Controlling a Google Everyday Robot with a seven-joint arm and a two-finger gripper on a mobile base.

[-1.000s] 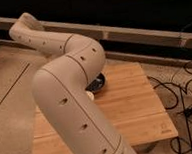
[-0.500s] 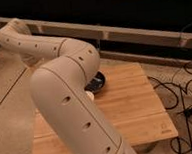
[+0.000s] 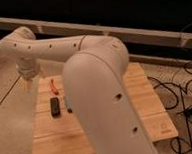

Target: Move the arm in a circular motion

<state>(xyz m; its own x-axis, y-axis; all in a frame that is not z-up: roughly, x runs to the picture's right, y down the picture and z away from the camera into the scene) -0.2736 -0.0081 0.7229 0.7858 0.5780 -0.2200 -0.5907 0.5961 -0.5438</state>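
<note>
The arm (image 3: pixel 98 86) is cream-white with rows of small dark holes and fills the middle of the camera view. Its thick near segment rises from the bottom right, bends at a bulbous joint (image 3: pixel 105 53), and a thinner segment (image 3: pixel 52 47) reaches left. The far joint (image 3: pixel 17 45) turns downward there. Below it hangs the gripper (image 3: pixel 26 81), over the left edge of the wooden table (image 3: pixel 140 88).
On the table's left part lie a black rectangular object (image 3: pixel 54 106), a small orange-red item (image 3: pixel 54 86) and a bluish item (image 3: pixel 68 105) partly behind the arm. Black cables (image 3: pixel 184 99) trail on the floor to the right. A dark wall with a rail (image 3: pixel 151 32) runs behind.
The thick near segment has swung right and the gripper has moved across at about the same height at the left. The table's left part with its small objects has come into sight.
</note>
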